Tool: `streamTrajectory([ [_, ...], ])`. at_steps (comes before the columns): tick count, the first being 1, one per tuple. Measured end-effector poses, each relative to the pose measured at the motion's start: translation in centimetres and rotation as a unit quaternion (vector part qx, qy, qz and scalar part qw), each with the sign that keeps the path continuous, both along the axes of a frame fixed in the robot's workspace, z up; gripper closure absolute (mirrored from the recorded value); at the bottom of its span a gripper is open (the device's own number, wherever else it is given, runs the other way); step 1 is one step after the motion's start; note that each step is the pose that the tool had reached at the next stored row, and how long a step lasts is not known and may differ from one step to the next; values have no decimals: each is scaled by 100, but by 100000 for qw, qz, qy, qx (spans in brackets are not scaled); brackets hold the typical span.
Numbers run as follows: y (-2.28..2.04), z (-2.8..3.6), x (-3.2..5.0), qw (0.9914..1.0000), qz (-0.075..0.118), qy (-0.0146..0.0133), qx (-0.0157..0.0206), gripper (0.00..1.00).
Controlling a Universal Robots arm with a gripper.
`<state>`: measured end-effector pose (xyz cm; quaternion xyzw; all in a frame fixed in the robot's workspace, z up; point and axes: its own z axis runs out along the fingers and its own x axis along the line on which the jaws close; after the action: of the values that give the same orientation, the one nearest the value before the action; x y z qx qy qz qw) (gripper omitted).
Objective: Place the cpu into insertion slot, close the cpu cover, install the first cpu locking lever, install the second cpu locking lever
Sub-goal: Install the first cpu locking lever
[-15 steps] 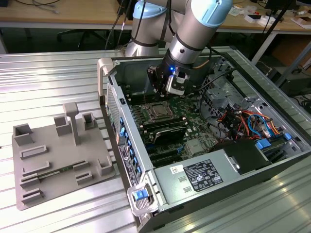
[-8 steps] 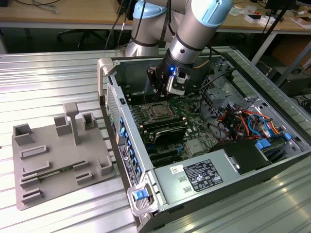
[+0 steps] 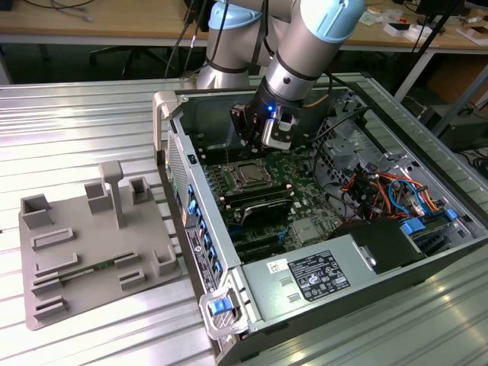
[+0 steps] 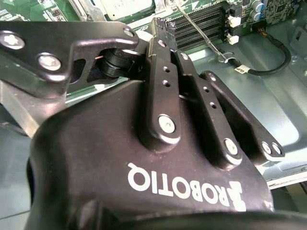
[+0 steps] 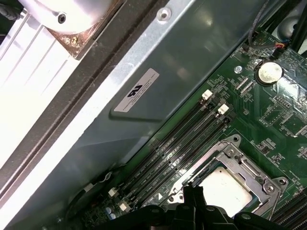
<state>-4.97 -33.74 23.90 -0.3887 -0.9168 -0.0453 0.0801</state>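
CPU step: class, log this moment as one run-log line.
cpu: seated under cover | hand: low at cover's corner, beside memory slots

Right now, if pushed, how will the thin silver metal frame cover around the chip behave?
The thin silver metal frame cover probably feels stiff, looking like sheet metal. It likely won't slide, seated flat on the green circuit board.

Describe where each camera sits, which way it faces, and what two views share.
Exterior view: off the arm, high beside the open computer case, looking down into it; the arm and gripper show.
Second wrist view: on the wrist, looking along the gripper toward the cpu.
First wrist view: on the wrist, facing the motherboard and case wall; the gripper shows.
Shared: both wrist views show the gripper and cpu.
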Motion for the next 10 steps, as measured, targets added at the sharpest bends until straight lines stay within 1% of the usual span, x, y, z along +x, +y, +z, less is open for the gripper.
streamTrajectory([
  [4, 1, 0, 0, 99998, 591, -2, 170, 89],
  [6, 0, 0, 0, 99994, 1083, -2, 318, 89],
  [8, 0, 0, 0, 99981, 1898, -1, 541, 89],
  [10, 0, 0, 0, 99970, 2372, 2, 595, 89],
])
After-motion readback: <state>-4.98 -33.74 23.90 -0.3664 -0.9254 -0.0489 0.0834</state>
